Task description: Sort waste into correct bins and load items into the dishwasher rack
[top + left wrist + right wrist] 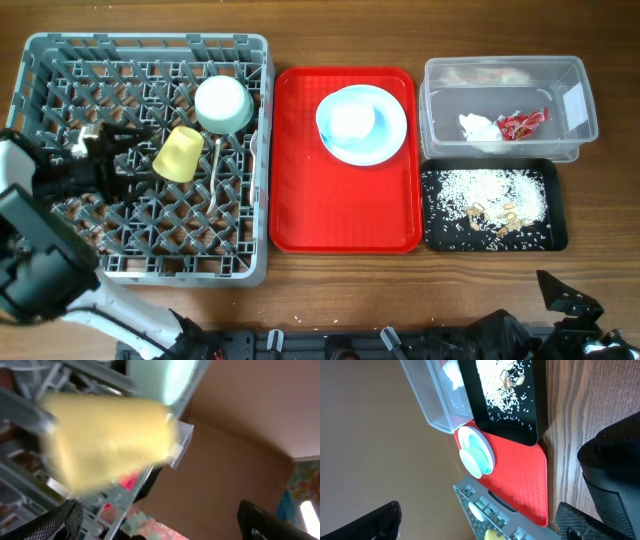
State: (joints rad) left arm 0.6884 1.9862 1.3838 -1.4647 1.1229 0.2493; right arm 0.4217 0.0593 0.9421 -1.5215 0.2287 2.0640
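Observation:
The grey dishwasher rack (40, 60) holds the upturned blue-green bowl (222, 103), the yellow cup (180, 153) on its side and a white utensil (215, 178). My left gripper (128, 150) is over the rack just left of the cup, open and empty. In its wrist view the blurred cup (110, 440) and the bowl (175, 380) fill the frame ahead of the gripper (160, 520). The pale blue plate (362, 123) lies on the red tray. The clear tub (575, 70) holds the napkin (478, 126) and the red wrapper (522, 122). The black tray (555, 235) holds rice (490, 190). My right gripper (485, 520) is open and empty.
The red serving tray (340, 210) lies between the rack and the bins. My right arm (572, 300) is raised at the table's front right edge. The right wrist view shows the black tray (535, 420), clear tub (427, 400), plate (475, 452) and rack (520, 522).

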